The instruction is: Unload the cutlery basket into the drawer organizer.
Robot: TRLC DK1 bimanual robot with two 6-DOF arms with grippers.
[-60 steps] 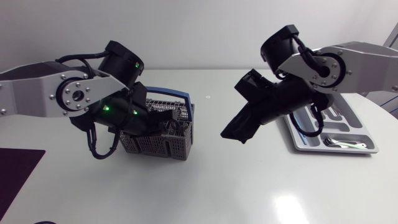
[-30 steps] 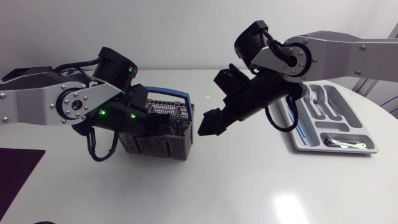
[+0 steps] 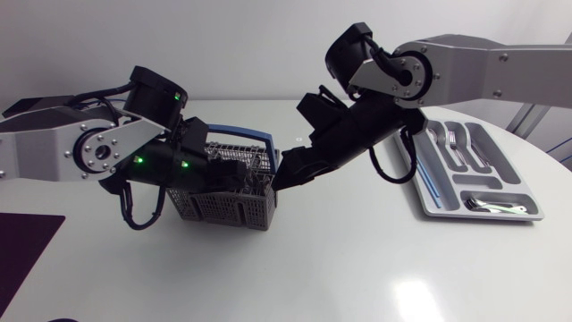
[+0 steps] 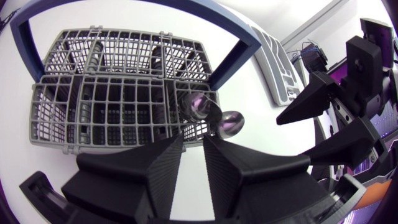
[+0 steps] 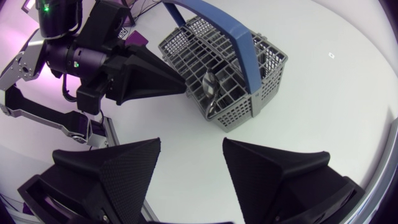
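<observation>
Cutlery basket point(image 3: 234, 207) stands left of centre in the head view, spoons point(image 4: 202, 106) inside. My right pincer point(image 3: 286, 175) is wide open near its right rim; my left pincer point(image 4: 194, 142) is narrow, gripping nothing.

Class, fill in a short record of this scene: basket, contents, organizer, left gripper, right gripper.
Basket: grey mesh cutlery basket with a blue handle, upright on the white table.
Contents: two metal spoons, bowls up.
Organizer: silver compartmented tray, some cutlery in it.
Left gripper: empty, fingers narrowly apart, at the basket's side.
Right gripper: open, empty, near the basket's other side.
</observation>
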